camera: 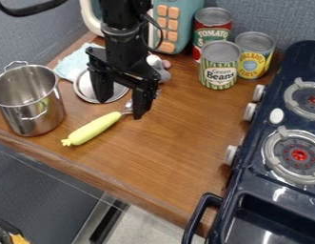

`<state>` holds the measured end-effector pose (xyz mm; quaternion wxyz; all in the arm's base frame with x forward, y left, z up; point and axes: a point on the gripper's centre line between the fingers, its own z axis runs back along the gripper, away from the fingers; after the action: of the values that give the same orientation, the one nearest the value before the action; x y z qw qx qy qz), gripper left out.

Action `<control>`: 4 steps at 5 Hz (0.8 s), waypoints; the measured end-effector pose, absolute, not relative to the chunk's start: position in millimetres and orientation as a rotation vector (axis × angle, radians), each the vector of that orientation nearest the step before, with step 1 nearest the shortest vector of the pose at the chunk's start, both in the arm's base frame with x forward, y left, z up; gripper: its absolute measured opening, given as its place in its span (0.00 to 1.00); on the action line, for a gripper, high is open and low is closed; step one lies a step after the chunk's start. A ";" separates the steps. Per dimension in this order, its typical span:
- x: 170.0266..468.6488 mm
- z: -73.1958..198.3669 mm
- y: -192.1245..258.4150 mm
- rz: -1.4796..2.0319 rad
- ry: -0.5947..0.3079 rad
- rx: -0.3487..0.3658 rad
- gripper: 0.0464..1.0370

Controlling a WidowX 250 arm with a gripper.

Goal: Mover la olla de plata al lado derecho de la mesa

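A black end effector (121, 109) hangs fingers-down above the tabletop (179, 147), its two fingers spread wide with nothing held between them, probably left open so they could straddle a thin rim or handle. The silver pot (40, 114) stands upright and uncovered on its flat base, its rim facing up, which should suit a pinch from above. It sits at the left of the tabletop, to the end effector's left and apart from it, beyond the yellow-handled utensil (94, 128).
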<state>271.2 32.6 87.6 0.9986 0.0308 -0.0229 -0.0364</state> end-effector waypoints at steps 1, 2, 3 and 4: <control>269.2 79.5 32.4 -0.077 -0.015 0.058 0.96; 268.7 78.3 33.8 -0.085 -0.008 0.066 0.96; 268.7 78.3 33.8 -0.087 -0.008 0.066 0.96; 269.1 79.3 37.5 -0.084 -0.009 0.068 0.96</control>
<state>269.1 37.5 79.3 0.9985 0.0340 -0.0043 -0.0421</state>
